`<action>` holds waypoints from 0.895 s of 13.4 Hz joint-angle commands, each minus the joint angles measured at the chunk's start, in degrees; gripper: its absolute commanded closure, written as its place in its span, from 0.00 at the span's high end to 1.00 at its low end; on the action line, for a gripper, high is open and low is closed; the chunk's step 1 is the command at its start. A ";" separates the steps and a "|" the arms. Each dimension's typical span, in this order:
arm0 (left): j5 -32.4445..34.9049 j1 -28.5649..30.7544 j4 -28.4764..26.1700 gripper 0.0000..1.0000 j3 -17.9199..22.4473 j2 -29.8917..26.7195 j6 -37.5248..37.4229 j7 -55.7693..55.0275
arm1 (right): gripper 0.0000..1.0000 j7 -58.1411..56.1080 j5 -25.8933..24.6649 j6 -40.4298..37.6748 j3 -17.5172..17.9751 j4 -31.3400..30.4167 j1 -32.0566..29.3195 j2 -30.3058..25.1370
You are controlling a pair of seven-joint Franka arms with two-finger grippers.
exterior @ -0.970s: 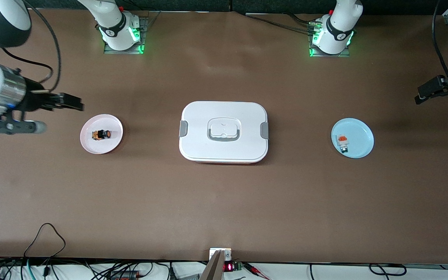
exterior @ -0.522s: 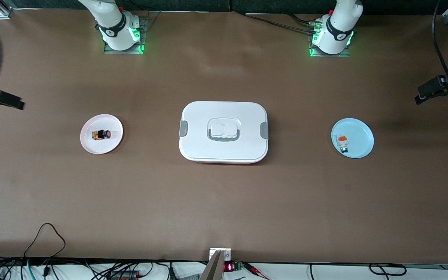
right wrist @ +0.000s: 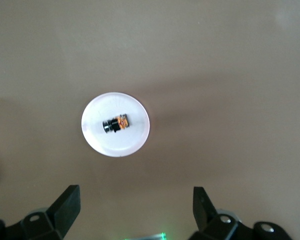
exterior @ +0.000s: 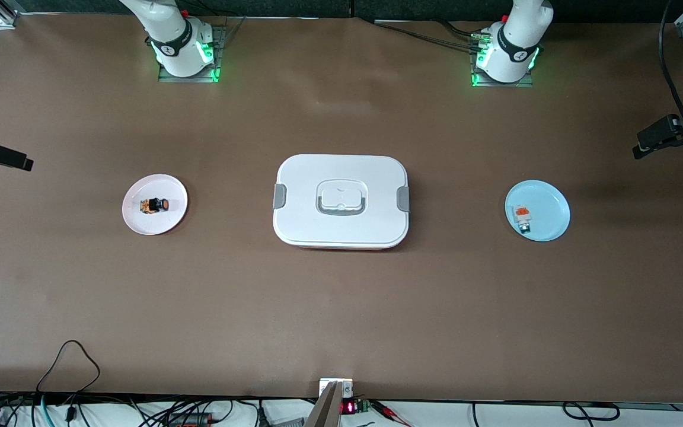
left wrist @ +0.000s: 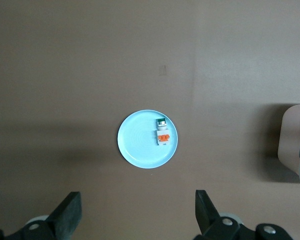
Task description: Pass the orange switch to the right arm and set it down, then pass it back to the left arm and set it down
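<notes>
The orange switch [exterior: 155, 205] lies on its side on a pink plate [exterior: 140, 224] toward the right arm's end of the table. The right wrist view shows the switch [right wrist: 116, 123] on the plate [right wrist: 115, 145] from high above. My right gripper [exterior: 12, 159] hangs open and empty at the table's edge, well apart from the plate; it also shows in the right wrist view [right wrist: 135, 195]. The white box [exterior: 341, 178] stands closed at mid-table. My left gripper [exterior: 645, 145] is open and empty at the other end; it also shows in the left wrist view [left wrist: 137, 200].
A blue plate [exterior: 549, 201] toward the left arm's end holds a small white-and-grey block with an orange top [exterior: 522, 216]; both show in the left wrist view, plate [left wrist: 137, 145] and block [left wrist: 162, 134]. Cables and a small device [exterior: 335, 388] line the near edge.
My right arm has pulled back from beside the pink plate to the table's edge. The left arm, the switch and the box have not moved.
</notes>
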 commanded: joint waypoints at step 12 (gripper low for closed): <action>-0.88 0.25 3.72 1.00 -0.42 0.37 -1.35 -0.07 | 1.00 -4.46 3.36 5.09 -7.12 -5.21 6.54 -5.48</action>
